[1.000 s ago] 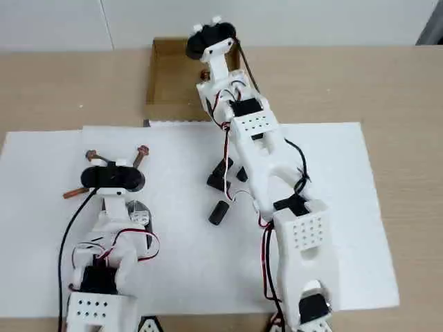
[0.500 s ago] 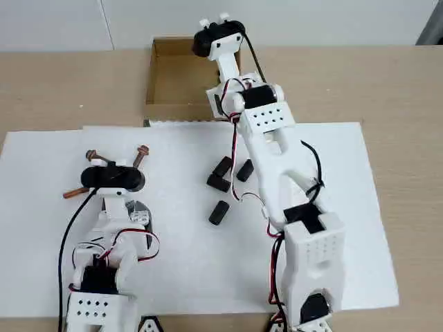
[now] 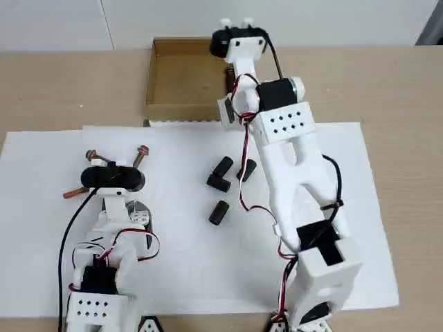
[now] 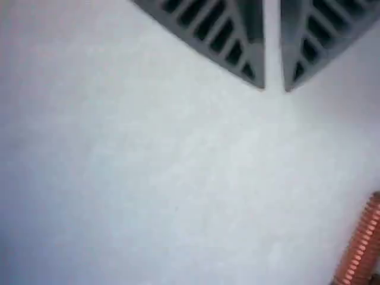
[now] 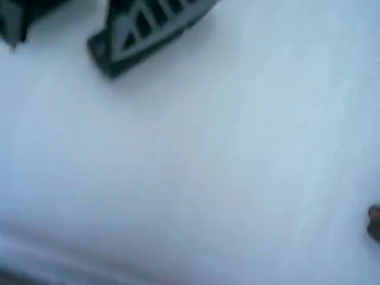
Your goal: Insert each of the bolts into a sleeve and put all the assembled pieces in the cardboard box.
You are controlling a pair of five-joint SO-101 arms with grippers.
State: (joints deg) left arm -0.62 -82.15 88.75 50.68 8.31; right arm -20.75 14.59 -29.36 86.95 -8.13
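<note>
Right gripper (image 5: 56, 44) hangs over the cardboard box's (image 3: 183, 83) edge, fingers apart and empty: a drop-off seems in hand. Left gripper (image 4: 274, 83), almost closed on nothing, rests well short of the box beside loose bolts (image 3: 142, 153); sleeves (image 3: 220, 211) lie nearer it. Next, pairing these.

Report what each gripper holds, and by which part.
Left gripper holds nothing; the right gripper, by the cardboard box, is empty too.

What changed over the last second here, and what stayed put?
The right arm swung rightward in the high view. Its wrist slid along the far edge of the cardboard box, uncovering the sleeves it had partly hidden on the paper. The right gripper released a bolt piece into the box. The left arm, the three bolts and the four sleeves stayed put.
</note>
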